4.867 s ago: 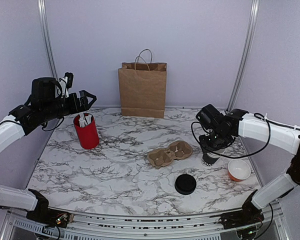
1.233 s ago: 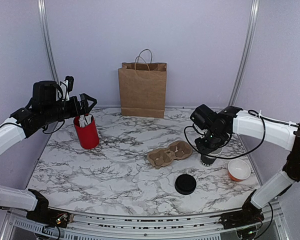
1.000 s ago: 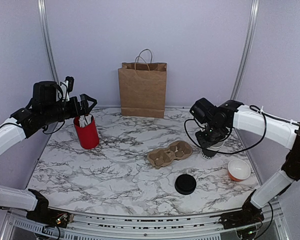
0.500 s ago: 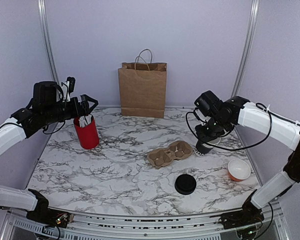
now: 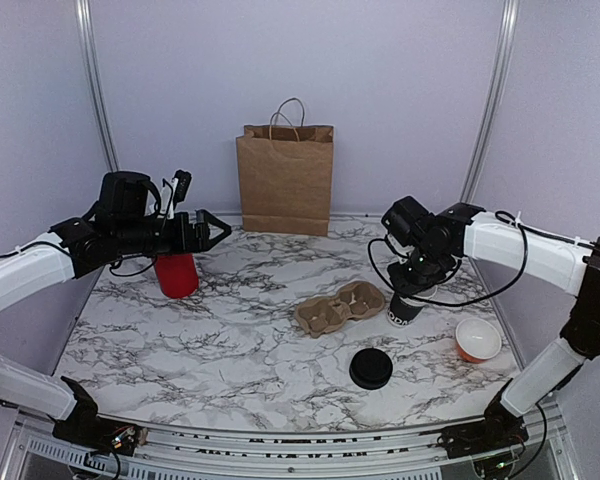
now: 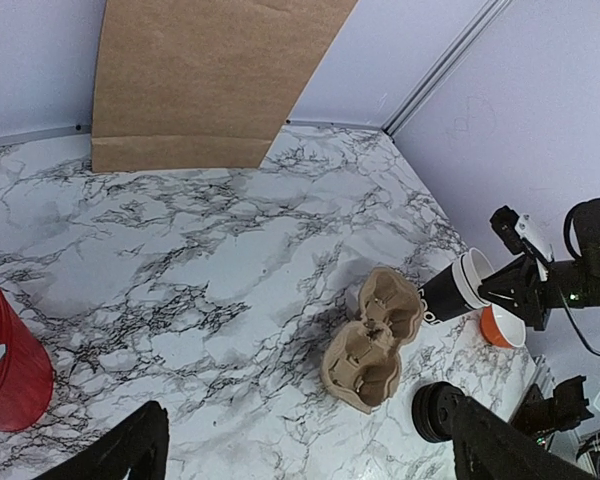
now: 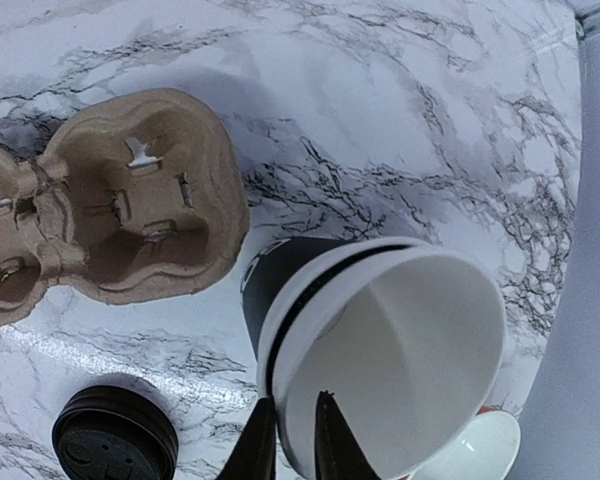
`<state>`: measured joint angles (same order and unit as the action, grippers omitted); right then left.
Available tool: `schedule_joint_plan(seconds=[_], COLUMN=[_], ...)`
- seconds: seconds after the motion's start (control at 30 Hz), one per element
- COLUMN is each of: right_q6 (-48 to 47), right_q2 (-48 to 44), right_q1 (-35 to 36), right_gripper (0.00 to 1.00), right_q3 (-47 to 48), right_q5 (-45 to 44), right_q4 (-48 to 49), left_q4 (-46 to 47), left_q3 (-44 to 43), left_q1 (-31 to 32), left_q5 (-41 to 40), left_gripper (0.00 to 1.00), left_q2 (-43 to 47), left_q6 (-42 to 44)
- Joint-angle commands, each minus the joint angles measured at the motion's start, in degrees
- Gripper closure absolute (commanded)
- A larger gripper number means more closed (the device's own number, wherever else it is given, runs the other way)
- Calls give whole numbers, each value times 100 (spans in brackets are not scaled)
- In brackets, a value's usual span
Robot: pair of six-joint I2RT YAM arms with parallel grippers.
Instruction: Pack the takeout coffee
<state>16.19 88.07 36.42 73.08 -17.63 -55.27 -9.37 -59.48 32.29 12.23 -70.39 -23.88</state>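
The takeout coffee [image 5: 404, 307] is a black paper cup with white print low on its side; the right wrist view shows a white rim band and a white inside [image 7: 400, 350]. It stands on the marble just right of the brown pulp cup carrier [image 5: 340, 307], and in the left wrist view the cup [image 6: 452, 291] appears beside the carrier [image 6: 375, 340]. My right gripper [image 5: 412, 282] is slightly open around its rim [image 7: 297, 400], one finger inside and one outside. My left gripper [image 5: 208, 222] hangs open over the left of the table, nothing between its fingers [image 6: 305, 425].
A brown paper bag [image 5: 285, 180] stands at the back wall. The red holder [image 5: 177, 275] sits behind my left arm. A flat black lid [image 5: 370, 368] lies in front of the carrier. An orange bowl [image 5: 478, 340] rests at the right, near the cup.
My right arm moved the cup only slightly leftward at the carrier's right end. My left arm swung right, out over the table in front of the red holder.
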Motion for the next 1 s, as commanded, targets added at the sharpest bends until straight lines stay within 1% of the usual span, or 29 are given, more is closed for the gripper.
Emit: schedule_joint_plan(seconds=[0.0,0.17,0.23,0.33,0.5,0.67,0.73,0.8,0.9,0.97], right_q6=[31,9,-10,-39,-101,-2,25,3,-191,-183], right_q2=[-15,-74,-84,-83,-24,94,145,147,34,94], right_q1=[-39,-39,-41,-36,-26,170,205,209,134,128], right_gripper=[83,76,76,82,100,100,100,100,99,98], right_q3=[-89,-78,-75,-35,102,536,631,648,551,555], right_q5=[-229,-140,-143,-100,-101,-769,-905,-895,-338,-541], right_q4=[-84,-100,-129,-134,-237,-602,-693,-690,-420,-478], left_q4=[165,158,163,162,159,159,155,163,163,153], left_q3=[-131,-199,-204,-204,-204,-204,-204,-204,-211,-204], left_q1=[43,40,45,40,48,42,47,45,44,49], left_q5=[9,19,3,-10,-16,-34,-43,-38,-44,-47], left_gripper=[1,1,1,1,1,1,1,1,1,1], left_q2=[-62,-115,-124,-139,-159,-164,-175,-185,-187,-183], left_q6=[-7,41,49,59,71,77,77,81,90,110])
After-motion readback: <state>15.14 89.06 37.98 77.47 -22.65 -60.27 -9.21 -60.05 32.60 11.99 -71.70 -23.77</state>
